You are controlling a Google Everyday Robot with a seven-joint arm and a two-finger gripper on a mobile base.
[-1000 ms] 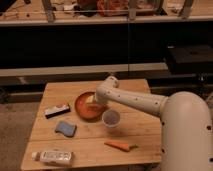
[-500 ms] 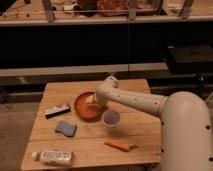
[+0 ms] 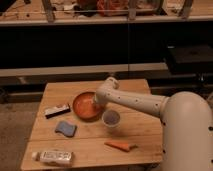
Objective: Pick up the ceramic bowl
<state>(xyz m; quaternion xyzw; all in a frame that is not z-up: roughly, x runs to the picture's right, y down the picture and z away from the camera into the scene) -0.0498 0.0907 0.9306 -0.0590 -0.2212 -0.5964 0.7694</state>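
The claw has been closing since the earlier frames. Mid-frame on the wooden surface (image 3: 135,135), the white arm (image 3: 135,102) reaches left, its claw (image 3: 95,102) over the ceramic bowl (image 3: 85,106)'s right rim; grip state cannot be told. Right of the bowl stands a cup (image 3: 110,119).

Dim, warm light, soft blur throughout; the pincer (image 3: 93,104) sits over the ceramic bowl (image 3: 85,106).

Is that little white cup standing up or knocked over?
Upright: the cup stands on the table with its round mouth facing up, beside the ceramic bowl. The gripper is at the bowl's rim.
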